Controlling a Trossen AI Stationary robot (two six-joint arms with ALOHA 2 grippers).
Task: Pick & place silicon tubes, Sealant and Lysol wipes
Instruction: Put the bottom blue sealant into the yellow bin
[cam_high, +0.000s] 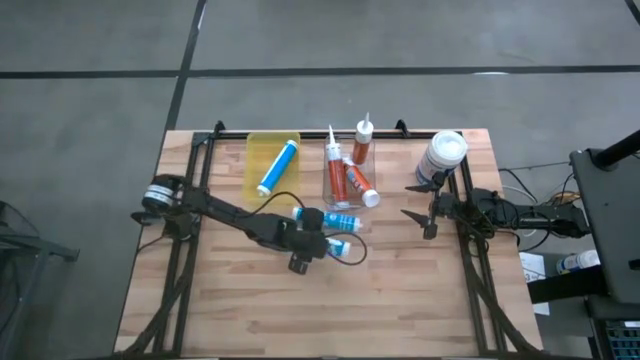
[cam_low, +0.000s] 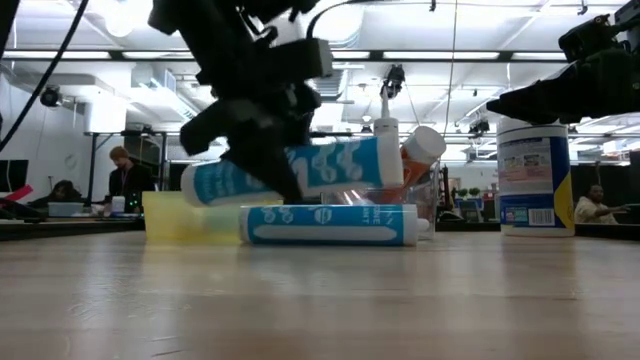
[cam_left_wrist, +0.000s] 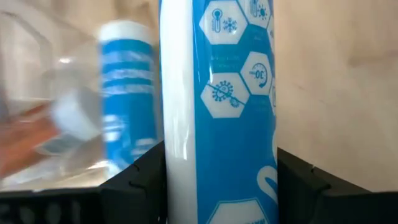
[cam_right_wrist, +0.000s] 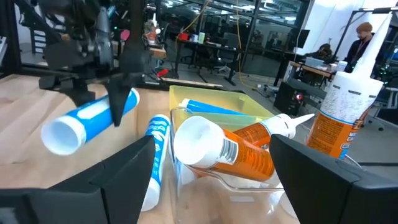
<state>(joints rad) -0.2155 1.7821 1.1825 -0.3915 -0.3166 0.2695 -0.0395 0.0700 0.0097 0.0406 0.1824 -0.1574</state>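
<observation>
Left tool is clamped on 1 blue-and-white silicone tube, holding it tilted and clear of the tabletop near the middle, just above a second blue-and-white tube that lies flat on the wood; the left wrist view shows the held tube squeezed between both dark fingers. Right tool hovers at the right side with its fingers apart and nothing between them, just near of the Lysol wipes, which stand upright at the far right corner of the tabletop, close to that tool but not touching it. As for progress, 1 blue-and-white tube already lies inside the yellow bin at the far left-centre, and 3 orange sealant tubes sit in or lean on the clear bin just right of it, 1 of them standing upright at the far end. I judge the job roughly half done: the sealant looks sorted, 1 silicone tube is placed, 1 is in the grip and probably bound for the yellow bin far and to the left of the left tool, 1 is left on the wood, and the wipes look untouched. Where the wipes are meant to go I cannot tell. People show far off in the room behind, well away from the tabletop.
</observation>
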